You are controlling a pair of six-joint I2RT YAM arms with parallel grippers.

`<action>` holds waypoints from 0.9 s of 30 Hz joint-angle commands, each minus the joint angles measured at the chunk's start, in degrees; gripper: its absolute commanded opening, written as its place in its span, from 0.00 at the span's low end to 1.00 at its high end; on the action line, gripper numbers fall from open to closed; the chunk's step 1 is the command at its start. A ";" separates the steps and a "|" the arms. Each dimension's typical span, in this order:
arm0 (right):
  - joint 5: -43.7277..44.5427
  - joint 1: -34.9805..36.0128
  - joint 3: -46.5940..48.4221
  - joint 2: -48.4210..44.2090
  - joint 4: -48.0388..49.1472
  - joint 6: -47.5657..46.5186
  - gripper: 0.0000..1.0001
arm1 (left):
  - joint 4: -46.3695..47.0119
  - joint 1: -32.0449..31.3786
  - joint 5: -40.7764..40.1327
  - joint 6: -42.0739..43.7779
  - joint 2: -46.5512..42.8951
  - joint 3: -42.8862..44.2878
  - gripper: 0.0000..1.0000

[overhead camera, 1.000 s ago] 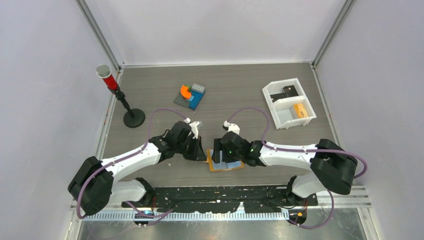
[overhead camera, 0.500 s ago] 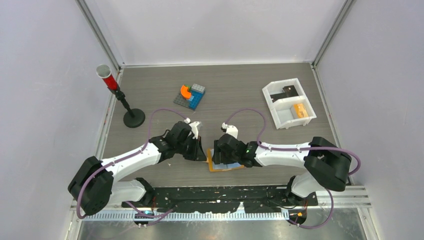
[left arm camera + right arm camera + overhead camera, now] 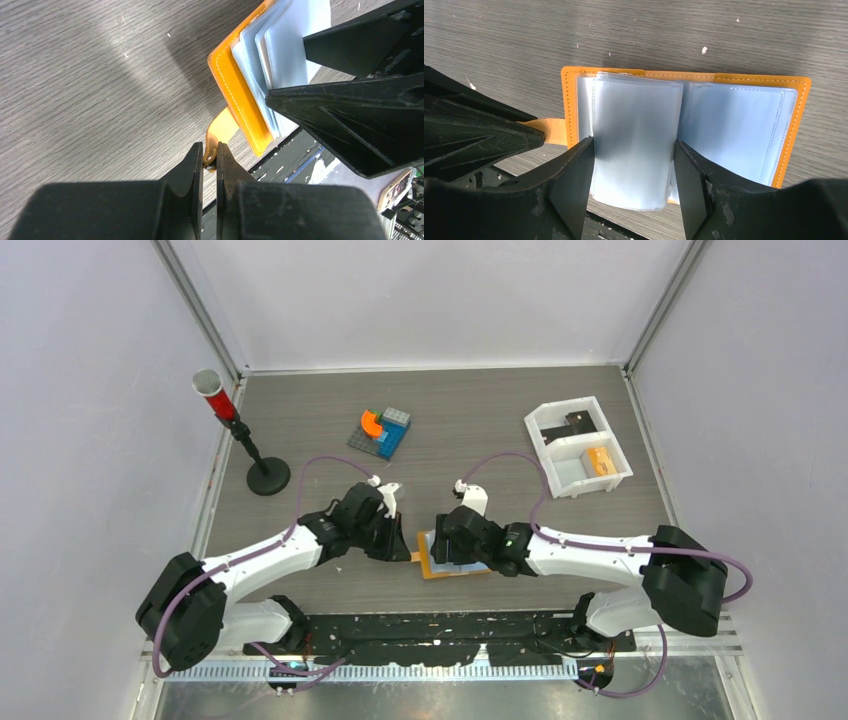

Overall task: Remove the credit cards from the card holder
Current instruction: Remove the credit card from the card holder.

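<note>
A: Progress noted?
B: The holder [image 3: 569,100] is laid open on the counter [image 3: 674,30] beneath the right gripper [image 3: 634,150], which is spread astride one sleeve [image 3: 636,115]; tab [image 3: 221,127] pinched by left gripper [image 3: 210,155]. No cards discerned; extraction judged outstanding.

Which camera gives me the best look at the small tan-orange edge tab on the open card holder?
Left wrist: the tan-orange tab sits mid-frame, its end pinched in the shut left gripper. Right wrist shows only a short stretch beside the orange bifold card holder, partly behind that gripper's finger. Top external shows a tiny sliver.
</note>
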 commanded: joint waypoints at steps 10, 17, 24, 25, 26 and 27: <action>6.20 -0.17 -1.34 -2.74 -2.99 -0.76 0.70 | -1.52 -0.14 -0.27 2.25 1.81 2.56 0.00; 6.75 -0.51 -2.89 -4.38 -3.38 -0.98 0.71 | -1.17 -0.14 -0.22 2.10 2.46 2.59 0.00; 7.18 -2.25 -5.43 -8.00 -4.44 -1.22 0.70 | -2.56 -0.14 -2.00 2.31 3.73 3.61 0.00; 7.17 -2.39 -5.71 -8.57 -4.51 -1.25 0.70 | -2.65 -0.14 -2.00 2.29 3.76 3.71 0.00; 7.28 -2.71 -6.30 -8.84 -4.63 -1.32 0.70 | -2.73 -0.14 -2.05 2.22 3.81 3.85 0.00; 7.26 -2.88 -6.59 -9.29 -4.65 -1.35 0.70 | -2.95 -0.14 -2.32 2.22 3.75 3.94 0.00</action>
